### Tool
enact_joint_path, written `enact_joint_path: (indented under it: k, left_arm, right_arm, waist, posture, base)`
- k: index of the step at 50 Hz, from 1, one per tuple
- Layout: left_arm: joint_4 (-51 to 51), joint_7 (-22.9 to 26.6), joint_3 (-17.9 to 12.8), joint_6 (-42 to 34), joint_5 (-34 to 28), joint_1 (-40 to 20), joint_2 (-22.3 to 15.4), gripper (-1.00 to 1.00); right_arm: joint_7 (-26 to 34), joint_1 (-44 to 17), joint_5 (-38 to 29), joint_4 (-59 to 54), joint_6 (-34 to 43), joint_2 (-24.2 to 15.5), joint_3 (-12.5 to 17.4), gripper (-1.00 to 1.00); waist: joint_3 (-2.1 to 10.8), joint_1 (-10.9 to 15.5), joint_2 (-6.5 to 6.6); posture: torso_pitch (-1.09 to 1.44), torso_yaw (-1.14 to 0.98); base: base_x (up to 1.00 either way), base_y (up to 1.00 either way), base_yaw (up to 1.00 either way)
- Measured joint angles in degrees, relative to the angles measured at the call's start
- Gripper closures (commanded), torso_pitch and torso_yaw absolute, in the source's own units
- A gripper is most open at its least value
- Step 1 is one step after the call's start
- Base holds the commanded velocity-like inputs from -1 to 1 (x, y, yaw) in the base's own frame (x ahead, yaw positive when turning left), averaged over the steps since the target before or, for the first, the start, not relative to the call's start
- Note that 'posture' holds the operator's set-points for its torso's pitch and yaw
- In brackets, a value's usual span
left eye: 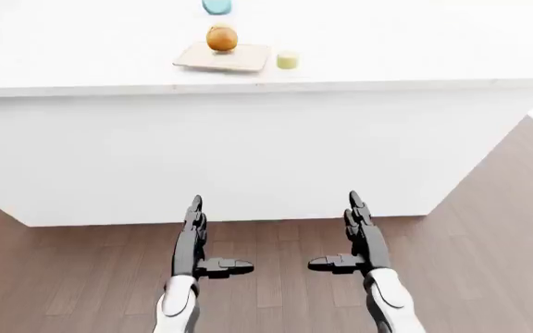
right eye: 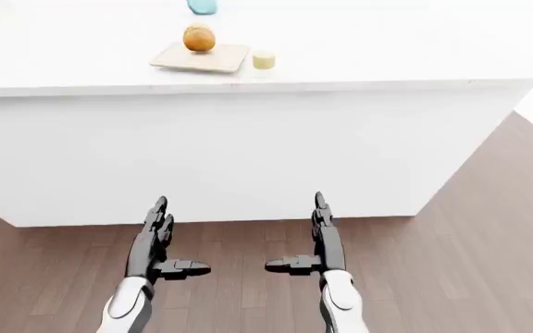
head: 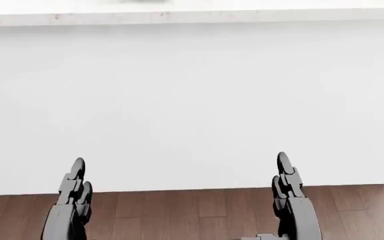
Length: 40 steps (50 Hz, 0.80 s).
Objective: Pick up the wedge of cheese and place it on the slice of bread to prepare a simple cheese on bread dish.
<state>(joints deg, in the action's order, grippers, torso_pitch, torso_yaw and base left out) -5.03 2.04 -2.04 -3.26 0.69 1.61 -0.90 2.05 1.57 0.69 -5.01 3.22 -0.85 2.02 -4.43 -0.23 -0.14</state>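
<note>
On the white counter [left eye: 359, 48], near the top of the left-eye view, a pale wooden board [left eye: 225, 57] carries a round brown piece of bread [left eye: 222, 37]. A small pale yellow piece of cheese [left eye: 288, 60] stands just right of the board. Both hands hang low over the wooden floor, well short of the counter. My left hand [left eye: 206, 243] is open, fingers straight and thumb pointing inward. My right hand [left eye: 345, 239] is open in the same way. Neither holds anything.
A teal object [left eye: 217, 6] sits at the top edge beyond the bread. The counter's tall white side wall [left eye: 248, 152] faces me. Brown wooden floor [left eye: 489, 229] runs below and past the counter's right corner.
</note>
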Motion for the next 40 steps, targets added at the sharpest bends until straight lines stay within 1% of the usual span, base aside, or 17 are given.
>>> enact_joint_path:
  k: [1, 3, 5, 8, 13, 21, 24, 26, 28, 29, 31, 33, 34, 35, 36, 38, 40]
  left_arm:
    - [3.58, -0.01, 0.32, -0.98, -0.18, 1.35, -0.1, -1.0]
    - [12.3, 0.13, 1.1, -2.16, -0.74, 2.79, 0.02, -1.0]
    - [16.07, 0.53, 1.49, -2.68, -0.93, 3.34, 0.24, -1.0]
    - [16.15, 0.86, 1.37, -3.24, -1.14, 3.67, 0.36, -1.0]
    - [13.68, 0.43, 1.8, -3.2, -2.21, 4.44, 0.55, -1.0]
    - [14.97, 0.6, 1.62, -2.78, -2.29, 4.46, 0.48, -1.0]
    - [14.58, 0.59, 1.91, -2.57, -2.41, 4.77, 0.65, -1.0]
    - [14.97, 0.77, 2.53, -2.74, -2.48, 5.31, 0.86, -1.0]
    - [15.2, 0.98, 2.89, -2.79, -2.48, 5.47, 0.92, -1.0]
    - [15.35, 1.03, 2.88, -2.75, -2.49, 5.46, 0.89, -1.0]
    - [15.85, 1.03, 2.76, -2.49, -2.55, 5.41, 0.85, -1.0]
    - [16.18, 1.01, 2.64, -2.21, -2.53, 5.41, 0.86, -1.0]
    - [16.23, 1.02, 2.61, -2.16, -2.48, 5.4, 0.86, -1.0]
    - [16.41, 1.01, 2.54, -2.17, -2.45, 5.49, 0.84, -1.0]
    - [15.92, 0.98, 2.18, -2.29, -2.44, 5.39, 0.37, -1.0]
    - [15.53, 0.73, 1.37, -2.78, -2.53, 6.09, 0.3, -1.0]
    - [15.89, 0.46, 1.16, -2.94, -2.63, 6.35, 0.3, -1.0]
  right_arm:
    - [-0.56, 0.74, -0.76, 2.3, 0.21, 0.03, -0.46, -1.0]
    - [-1.88, 1.65, -2.38, 8.06, -0.95, 0.14, -0.79, -1.0]
    - [-2.41, 1.71, -3.28, 8.73, -2.51, 0.31, -1.02, -1.0]
    - [-2.17, 3.02, -3.93, 9.06, -2.68, 0.21, -1.26, -1.0]
    - [-1.82, 4.65, -4.33, 11.38, -1.65, 0.21, -0.8, -1.0]
    - [-1.82, 4.68, -5.09, 11.96, -1.53, 0.37, -1.12, -1.0]
    - [-1.89, 4.98, -5.36, 13.11, -0.85, 0.28, -1.02, -1.0]
    - [-1.98, 5.31, -5.51, 13.64, -0.7, 0.13, -0.73, -1.0]
    - [-2.05, 5.35, -5.55, 13.12, -0.73, 0.08, -0.44, -1.0]
    - [-2.07, 5.32, -5.53, 12.86, -0.95, 0.1, -0.42, -1.0]
    - [-2.06, 5.38, -5.5, 13.04, -1.27, 0.14, -0.55, -1.0]
    - [-2.0, 5.59, -5.55, 14.41, -0.76, 0.17, -0.74, -1.0]
    - [-2.02, 5.64, -5.6, 14.39, -1.2, 0.18, -0.81, -1.0]
    - [-1.99, 5.67, -5.66, 14.58, -1.3, 0.19, -0.95, -1.0]
    - [-1.95, 5.71, -5.72, 14.25, -1.21, 0.75, -1.36, -1.0]
    - [-1.57, 6.13, -5.78, 13.25, -0.87, 0.9, -2.54, -1.0]
    - [-1.24, 6.29, -5.82, 12.7, -0.93, 0.86, -2.81, -1.0]
  waist:
    - [0.57, -0.13, -0.26]
    - [3.26, 0.4, -0.24]
    - [2.42, 0.54, -0.6]
    - [3.36, 0.58, -0.36]
    - [3.22, 0.48, -0.17]
    - [3.86, 0.44, -0.32]
    - [3.75, 0.18, 0.07]
    - [3.19, -0.26, -0.65]
    - [3.49, -0.38, -1.49]
    - [3.64, -0.38, -1.4]
    - [3.34, -0.45, -0.13]
    - [2.64, -0.71, 1.81]
    - [2.58, -0.75, 2.98]
    - [2.87, -0.53, 4.61]
    - [2.69, -0.09, 3.98]
    - [2.56, 0.7, 4.42]
    - [2.76, 0.98, 3.85]
  posture:
    - [0.0, 0.0]
    - [0.0, 0.0]
    - [0.0, 0.0]
    - [0.0, 0.0]
    - [0.0, 0.0]
    - [0.0, 0.0]
    - [0.0, 0.0]
    - [0.0, 0.0]
    - [0.0, 0.0]
    - [0.0, 0.0]
    - [0.0, 0.0]
    - [0.0, 0.0]
    - [0.0, 0.0]
    - [0.0, 0.0]
    - [0.0, 0.0]
    - [0.0, 0.0]
    - [0.0, 0.0]
  base:
    - [0.0, 0.0, 0.0]
    - [0.0, 0.0, 0.0]
    - [0.0, 0.0, 0.0]
    - [0.0, 0.0, 0.0]
    - [0.0, 0.0, 0.0]
    - [0.0, 0.0, 0.0]
    - [0.0, 0.28, 0.0]
    - [0.0, 0.4, 0.0]
    - [0.0, 0.39, 0.0]
    - [0.0, 0.39, 0.0]
    - [0.0, 0.4, 0.0]
    - [0.0, 0.4, 0.0]
    - [0.0, 0.4, 0.0]
    - [0.0, 0.39, 0.0]
    - [0.0, 0.3, 0.0]
    - [0.0, 0.27, 0.0]
    - [0.0, 0.27, 0.0]
